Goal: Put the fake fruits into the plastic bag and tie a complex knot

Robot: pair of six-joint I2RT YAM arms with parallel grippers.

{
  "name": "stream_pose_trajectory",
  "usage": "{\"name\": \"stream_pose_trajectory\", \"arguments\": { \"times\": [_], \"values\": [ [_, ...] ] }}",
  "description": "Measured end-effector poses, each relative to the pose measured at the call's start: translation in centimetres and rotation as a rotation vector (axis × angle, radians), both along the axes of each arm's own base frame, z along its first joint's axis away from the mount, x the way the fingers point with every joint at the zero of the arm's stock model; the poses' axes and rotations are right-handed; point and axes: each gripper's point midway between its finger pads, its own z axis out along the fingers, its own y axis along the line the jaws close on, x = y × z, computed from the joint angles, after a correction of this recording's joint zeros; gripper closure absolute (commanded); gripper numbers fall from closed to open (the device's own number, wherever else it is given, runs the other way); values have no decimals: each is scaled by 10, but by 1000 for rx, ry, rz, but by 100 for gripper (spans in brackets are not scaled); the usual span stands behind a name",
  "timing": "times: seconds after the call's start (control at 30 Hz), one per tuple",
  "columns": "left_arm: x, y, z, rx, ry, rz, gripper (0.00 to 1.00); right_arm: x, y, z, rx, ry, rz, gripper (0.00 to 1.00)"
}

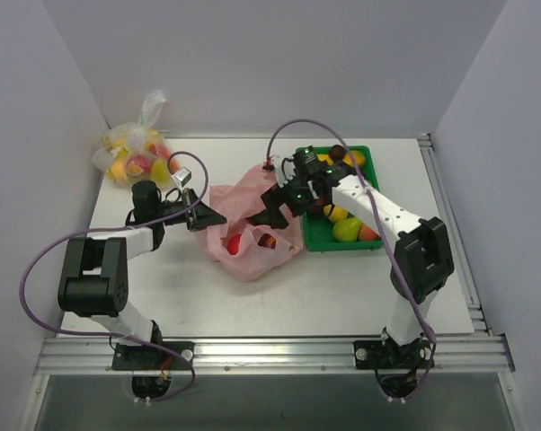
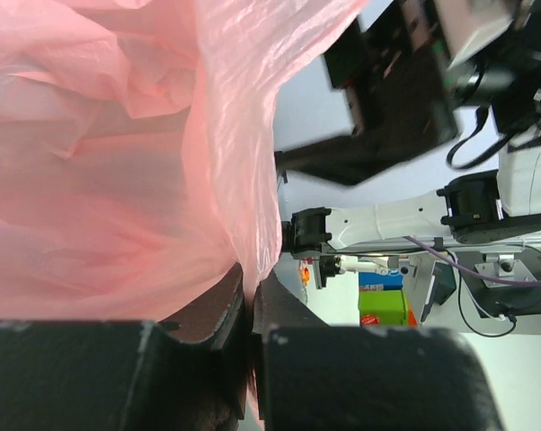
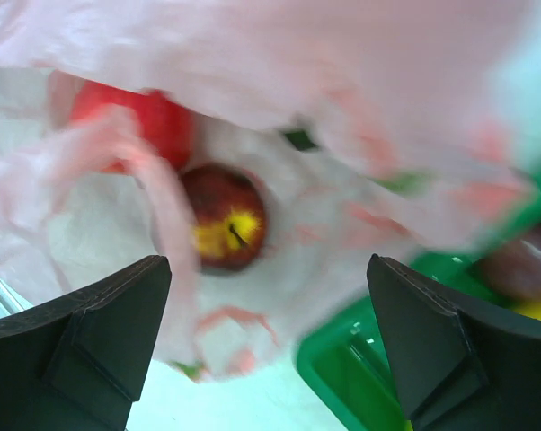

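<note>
At the bottom of the top view, nearest the camera, the two arms rise from their bases at the near edge of the white table point(image 1: 279, 296). Left of centre, the left gripper point(image 1: 201, 216) has its jaws pinched together on an edge of the thin, crinkly, translucent pink plastic bag point(image 1: 252, 260). Its wrist view shows the film squeezed between the black fingers point(image 2: 208, 332), with the pink plastic bag point(image 2: 118, 180) billowing across the upper left of that frame. It seems to be holding the mouth up.

The bag lies in the middle of the top view. Two fruits show through it: a glossy round red fruit point(image 1: 235, 243) and a dark red apple with a yellow patch point(image 1: 267, 240). In the right wrist view the apple point(image 3: 224, 218) sits left of centre and the round red fruit point(image 3: 136, 121) is at upper left.

The right gripper point(image 1: 275, 211) hangs over the bag's right side. Its wrist view shows the right gripper point(image 3: 268, 269) with its jaws spread wide and nothing between them.

Farther back and to the right is the green rectangular plastic tray point(image 1: 338, 246), which holds several more fruits, among them a yellow-green fruit point(image 1: 347, 229). Farthest away, at the upper left against the back wall, lies a clear knotted bag of yellow and red fruit point(image 1: 134, 154).

I judge that the loading step is in hand, with at least two fruits bagged and the tray not yet emptied. No knot has been started. The next move calls for the right arm to swing right to the tray and close squarely on one slippery fruit. Meanwhile the left arm needs to hold the bag's mouth open.
</note>
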Motion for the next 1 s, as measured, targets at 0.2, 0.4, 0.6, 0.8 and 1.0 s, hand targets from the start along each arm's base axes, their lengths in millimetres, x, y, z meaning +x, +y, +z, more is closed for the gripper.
{"name": "stream_pose_trajectory", "arguments": {
  "times": [0.2,0.4,0.6,0.8,1.0],
  "values": [
    [0,0,0,0,2,0,89,35,-86,57,50,-96,-227,4],
    [0,0,-1,0,2,-1,89,29,-163,63,-11,-109,-401,4],
    [0,0,-1,-1,3,-2,89,42,-203,12,-81,57,-562,4],
    [0,0,-4,-1,15,-4,89,55,-214,-43,-105,218,-677,3],
    [1,0,-5,-1,16,-4,89,76,-202,-53,-60,246,-709,7]
  ]
}}
